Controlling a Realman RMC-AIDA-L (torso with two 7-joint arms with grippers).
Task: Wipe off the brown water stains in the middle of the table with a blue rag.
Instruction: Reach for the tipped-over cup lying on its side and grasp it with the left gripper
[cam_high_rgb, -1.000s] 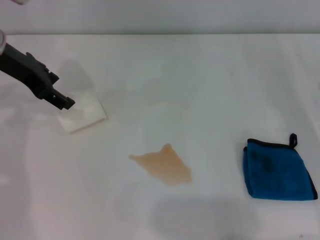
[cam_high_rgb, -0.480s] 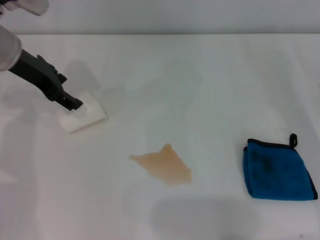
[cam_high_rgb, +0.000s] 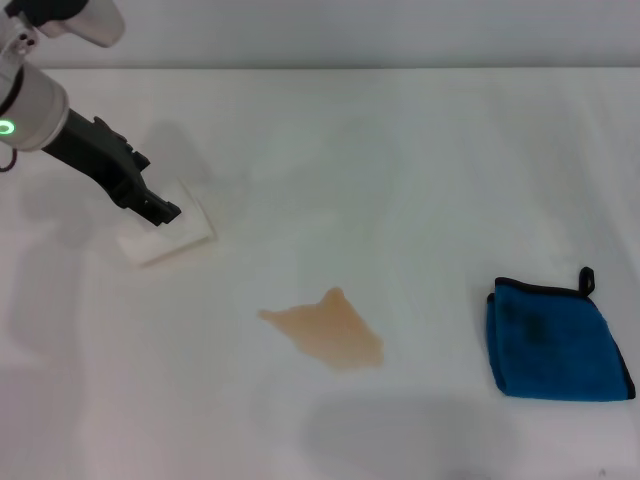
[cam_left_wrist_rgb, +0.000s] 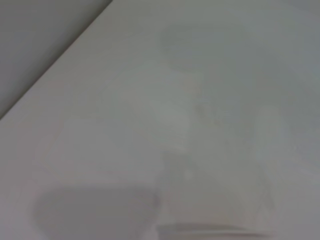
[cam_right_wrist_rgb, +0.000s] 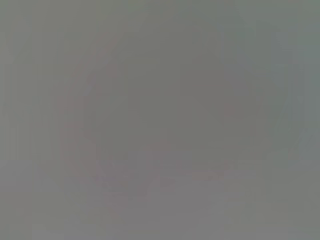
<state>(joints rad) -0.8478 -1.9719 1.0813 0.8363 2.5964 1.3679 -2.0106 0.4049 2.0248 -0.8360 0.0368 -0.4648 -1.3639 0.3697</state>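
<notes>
Since the earlier frame the left gripper (cam_high_rgb: 165, 212) has pushed farther in over the whitish pad (cam_high_rgb: 165, 232), left of the stain (cam_high_rgb: 328, 336); whether it's spread or pinching, I cannot tell. The rag (cam_high_rgb: 555, 340) lies untouched on the table (cam_high_rgb: 400, 160), right of the stain, likely awaiting the unseen right arm.

This looks like a robot test room or laboratory, not a home. The wide, plain white, smooth bench (cam_high_rgb: 400, 150) fills almost the whole head view and ends at a bare grey wall (cam_high_rgb: 350, 30) behind it. There is no furniture, decoration or household equipment around. A white and black robot arm (cam_high_rgb: 60, 130) with a small green light reaches over the bench.
</notes>
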